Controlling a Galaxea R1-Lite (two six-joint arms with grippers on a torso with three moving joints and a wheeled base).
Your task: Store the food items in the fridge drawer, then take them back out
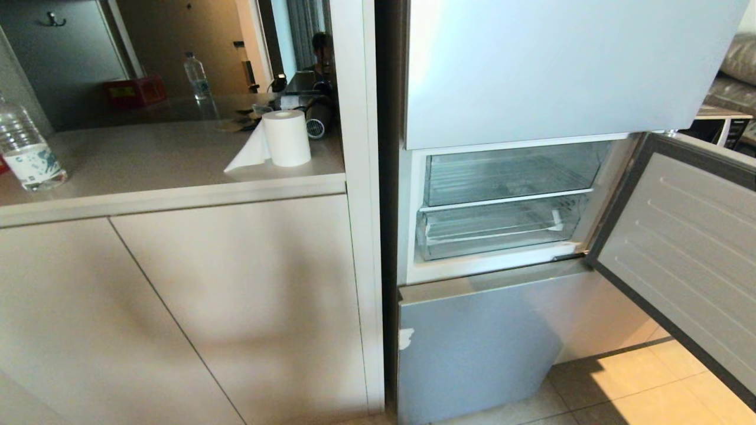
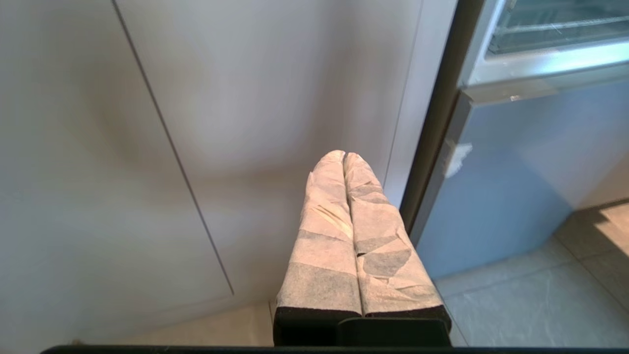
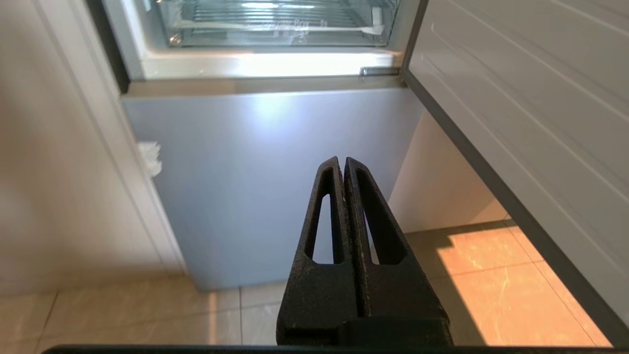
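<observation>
The fridge's middle door (image 1: 685,248) stands swung open to the right. Inside are two clear drawers, one above the other, both pushed in. The upper one, plain-fronted with a ribbed bottom, is the fridge drawer (image 1: 508,174). The lower drawer (image 1: 496,230), also seen as the lower drawer (image 3: 275,24), carries faint white lettering. Both look empty, and the food items are out of view. My left gripper (image 2: 344,155), fingers wrapped in pale tape, is shut and empty, low before the cabinet doors. My right gripper (image 3: 342,160) is shut and empty, low before the fridge's bottom door (image 3: 265,182). Neither arm shows in the head view.
A counter (image 1: 147,159) left of the fridge holds a paper towel roll (image 1: 286,137) and a water bottle (image 1: 26,150). Beige cabinet doors (image 1: 177,319) fill the space under it. The closed top fridge door (image 1: 555,65) hangs above the open compartment. Tiled floor (image 1: 638,389) lies below the open door.
</observation>
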